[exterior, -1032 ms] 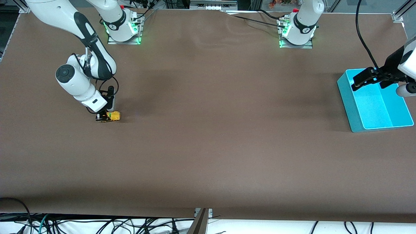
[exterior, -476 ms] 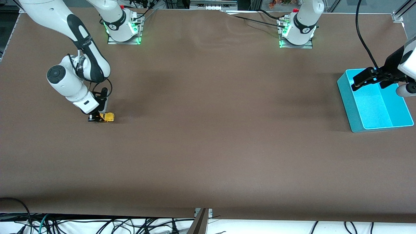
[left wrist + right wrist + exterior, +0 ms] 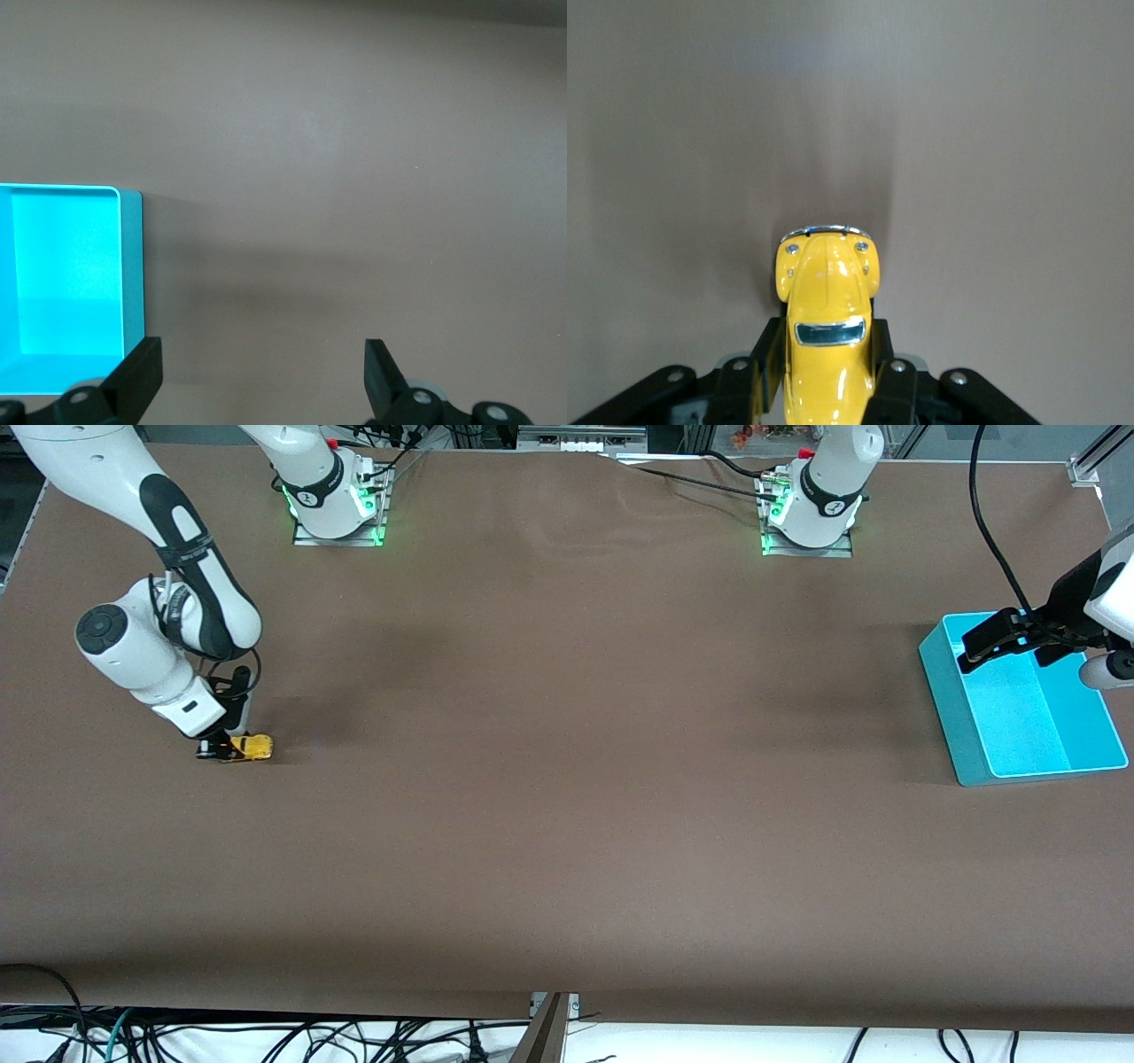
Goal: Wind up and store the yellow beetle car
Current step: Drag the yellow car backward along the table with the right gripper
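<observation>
The yellow beetle car (image 3: 251, 747) sits on the brown table at the right arm's end, its wheels on the cloth. My right gripper (image 3: 227, 749) is shut on the car's body, one finger on each side. In the right wrist view the car (image 3: 827, 310) points away from the camera, clamped between the black fingers (image 3: 764, 352). My left gripper (image 3: 973, 648) is open and empty, held high beside the cyan bin (image 3: 952, 700) at the left arm's end. In the left wrist view the open gripper (image 3: 261, 376) hangs over bare table beside the bin (image 3: 131, 266).
The bin holds nothing that I can see. The arm bases (image 3: 335, 505) stand along the table's edge farthest from the front camera. Cables hang below the table's near edge (image 3: 567, 1005).
My right gripper has dragged the car along the table toward the right arm's end, wheels on the cloth. The left arm has not moved.
</observation>
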Robot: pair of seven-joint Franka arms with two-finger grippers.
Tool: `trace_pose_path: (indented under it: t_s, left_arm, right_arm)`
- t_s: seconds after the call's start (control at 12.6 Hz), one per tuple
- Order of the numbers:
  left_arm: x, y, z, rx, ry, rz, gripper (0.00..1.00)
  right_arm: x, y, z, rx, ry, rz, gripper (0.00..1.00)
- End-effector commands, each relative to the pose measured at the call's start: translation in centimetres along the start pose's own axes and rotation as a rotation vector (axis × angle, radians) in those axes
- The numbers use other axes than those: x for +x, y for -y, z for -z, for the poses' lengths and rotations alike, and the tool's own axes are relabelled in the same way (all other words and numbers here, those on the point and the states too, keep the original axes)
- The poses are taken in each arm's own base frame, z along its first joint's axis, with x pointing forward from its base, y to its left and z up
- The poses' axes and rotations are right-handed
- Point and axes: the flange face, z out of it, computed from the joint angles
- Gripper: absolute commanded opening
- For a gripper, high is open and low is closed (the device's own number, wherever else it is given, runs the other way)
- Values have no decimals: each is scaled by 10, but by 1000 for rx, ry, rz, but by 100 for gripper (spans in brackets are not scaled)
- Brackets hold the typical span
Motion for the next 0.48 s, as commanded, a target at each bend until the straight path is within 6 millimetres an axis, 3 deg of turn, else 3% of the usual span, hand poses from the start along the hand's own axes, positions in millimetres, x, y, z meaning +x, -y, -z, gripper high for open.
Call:
trace_pose_path:
  t_s: [0.0,0.24,0.32,0.4]
  left_arm:
    - [3,-2,5,-20,-5,-13,100]
    - [3,-2,5,-20,-5,-13,100]
    - [3,-2,5,-20,-5,-13,100]
    - [3,-2,5,-20,-5,-13,100]
  right_arm:
    - [-29,11,-34,40,-6,-13,21]
    - [-45,13,-32,35,-1,-23,22]
    - [-44,11,-32,34,-2,-22,27]
    - [-41,10,-32,34,-5,-20,54]
